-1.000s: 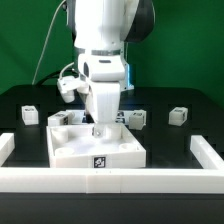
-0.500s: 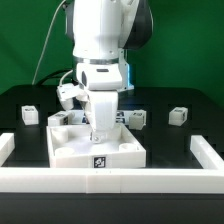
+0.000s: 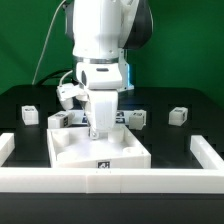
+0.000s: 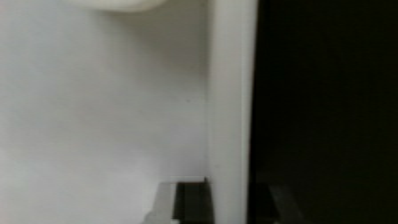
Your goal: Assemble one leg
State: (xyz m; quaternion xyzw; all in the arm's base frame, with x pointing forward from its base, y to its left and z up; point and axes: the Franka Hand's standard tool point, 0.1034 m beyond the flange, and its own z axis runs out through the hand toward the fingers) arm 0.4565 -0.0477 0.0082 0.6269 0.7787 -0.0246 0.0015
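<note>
My gripper (image 3: 97,129) is low at the back rim of the large white square panel (image 3: 100,150), which lies flat with a tag on its front edge. In the wrist view the panel's raised rim (image 4: 231,110) runs between my two dark fingers (image 4: 194,203), and the gripper (image 4: 233,188) looks shut on that rim. Several small white legs with tags stand behind the panel: one at the exterior view's left (image 3: 30,113), one by the panel's back left corner (image 3: 58,119), one right of my gripper (image 3: 137,118) and one at the far right (image 3: 178,115).
A low white wall (image 3: 110,179) runs along the front of the black table and turns back at the left (image 3: 6,147) and the right (image 3: 209,150). A white cable fitting (image 3: 67,92) hangs at the arm's left side in the exterior view.
The arm has shifted slightly. The panel has slid a little toward the front wall, and its tag sits lower in the picture.
</note>
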